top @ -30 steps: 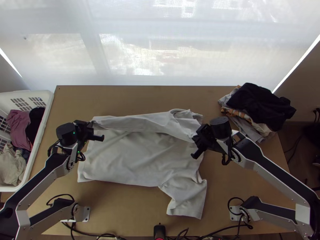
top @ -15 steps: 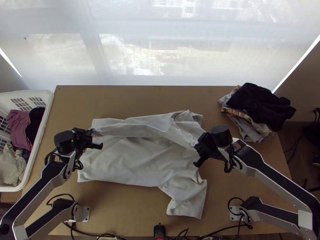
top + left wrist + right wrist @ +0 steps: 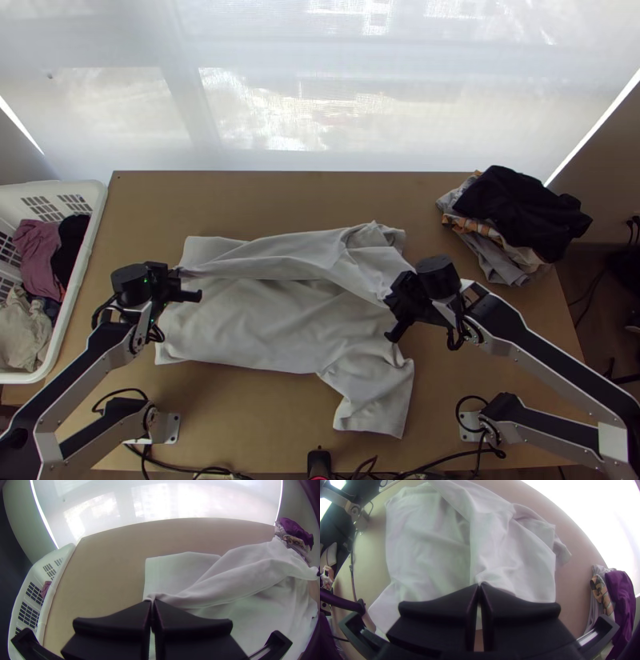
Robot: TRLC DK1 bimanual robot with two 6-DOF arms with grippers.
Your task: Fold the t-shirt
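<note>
Between the left gripper [image 3: 178,276] and the right gripper [image 3: 390,299], top view, the t-shirt [image 3: 272,332] lay partly folded, its slanting flap [image 3: 300,248] liable to skew under uneven pulling; both grippers angled inward. Left wrist view: fingers pinched a narrow end, which could have slipped. Right wrist view: fingers gripped the flap's edge; loose cloth beyond them might have bunched.

No readable text, labels, numbers or signs
</note>
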